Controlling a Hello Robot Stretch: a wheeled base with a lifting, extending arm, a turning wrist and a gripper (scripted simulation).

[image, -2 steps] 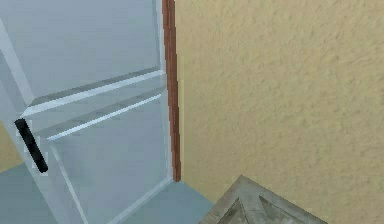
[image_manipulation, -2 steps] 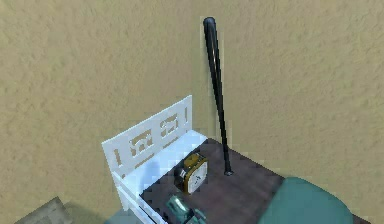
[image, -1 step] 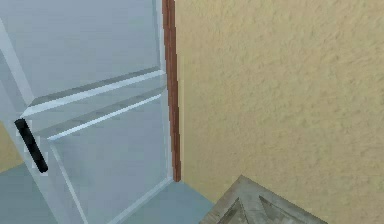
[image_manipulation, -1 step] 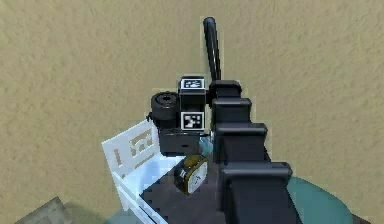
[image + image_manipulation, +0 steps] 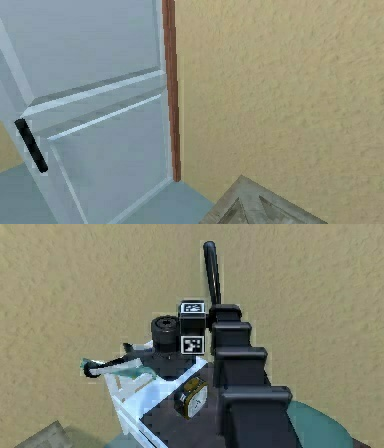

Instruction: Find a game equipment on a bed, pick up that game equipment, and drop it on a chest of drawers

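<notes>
Nearest to me in the arm side view, the arm [image 5: 245,384] rises from the bottom edge as a dark stepped bar, with a teal surface [image 5: 325,429] showing at the bottom right corner behind it. Just left of the bar sits a small round yellow part [image 5: 190,397]. At the arm's far end I see the two white markers [image 5: 192,310], and left of them the dark body of the claw [image 5: 100,367], its thin fingers [image 5: 120,359] reaching toward the view's left. A white frame [image 5: 130,402] and a pale green piece [image 5: 133,371] lie at or behind the fingers, so I cannot tell the claw's state or whether it holds anything. A dark rod [image 5: 211,274] stands upright above the markers against the yellow wall [image 5: 80,284]. I cannot say whether this is the game equipment, and I cannot place that item with any certainty.

In the forward view, the corner of a grey weathered wooden top [image 5: 262,208] sits nearest, at the bottom right. Beyond it is blue-grey floor [image 5: 30,205], then a pale panelled door [image 5: 95,100] with a black handle [image 5: 31,146], a brown door frame [image 5: 172,90], and the yellow wall on the right.
</notes>
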